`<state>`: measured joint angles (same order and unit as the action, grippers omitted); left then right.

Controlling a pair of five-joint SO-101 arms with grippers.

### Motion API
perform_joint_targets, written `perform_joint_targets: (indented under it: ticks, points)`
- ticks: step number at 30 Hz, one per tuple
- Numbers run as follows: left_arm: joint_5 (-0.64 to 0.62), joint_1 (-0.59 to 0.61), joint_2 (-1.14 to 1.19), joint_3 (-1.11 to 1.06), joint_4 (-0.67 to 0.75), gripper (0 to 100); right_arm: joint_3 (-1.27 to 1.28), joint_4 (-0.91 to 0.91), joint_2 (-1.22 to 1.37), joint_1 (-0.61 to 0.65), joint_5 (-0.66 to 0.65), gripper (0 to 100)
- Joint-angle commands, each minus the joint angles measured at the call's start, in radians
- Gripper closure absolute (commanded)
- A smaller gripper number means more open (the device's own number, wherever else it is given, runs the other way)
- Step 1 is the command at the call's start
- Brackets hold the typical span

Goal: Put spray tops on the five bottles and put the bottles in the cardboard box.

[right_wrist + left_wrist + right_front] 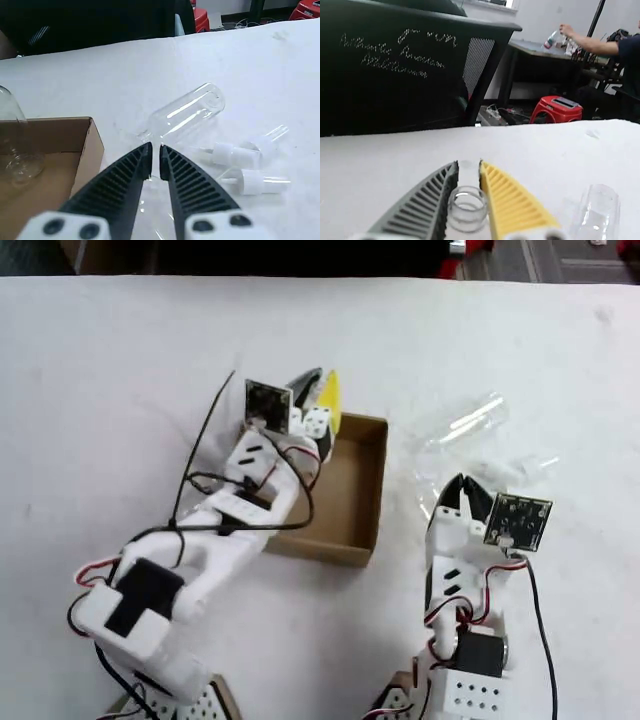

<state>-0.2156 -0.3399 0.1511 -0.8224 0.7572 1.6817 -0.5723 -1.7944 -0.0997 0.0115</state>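
My left gripper (pixel 468 172), one finger grey and one yellow, is shut on the neck of a clear bottle (pixel 467 209) without a top. In the high view this gripper (pixel 316 388) stands at the far edge of the cardboard box (pixel 379 483). The held bottle (pixel 16 152) hangs over the box (pixel 92 145). A second clear bottle (pixel 186 113) lies on its side on the table, right of the box (pixel 466 421). My right gripper (pixel 155 148) is shut with nothing in it, its tips just short of that bottle's neck. Two white spray tops (pixel 235 153) (pixel 260 178) lie beside it.
The table is white, with bare room to the left of and beyond the box. The lying bottle (pixel 598 209) also appears past the left gripper. A dark chair and a red stool (pixel 556 108) stand beyond the table's far edge.
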Motion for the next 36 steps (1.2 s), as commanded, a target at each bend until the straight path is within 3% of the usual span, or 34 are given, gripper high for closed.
perform_joint_targets:
  ticks: [1,20,29,36]
  points:
    - [0.011,0.012,0.005,0.057,0.075,98,0.009,-0.004,0.001,-0.008,-0.011,98.4]
    - [0.005,0.016,0.073,0.055,0.083,98,0.009,-0.004,0.001,-0.008,-0.011,98.4]
    - [0.003,0.015,-0.002,0.012,0.077,97,0.009,-0.001,0.001,-0.008,-0.011,98.4]
    - [0.003,0.015,-0.041,-0.012,0.009,86,0.009,-0.001,0.001,-0.008,-0.011,98.4]
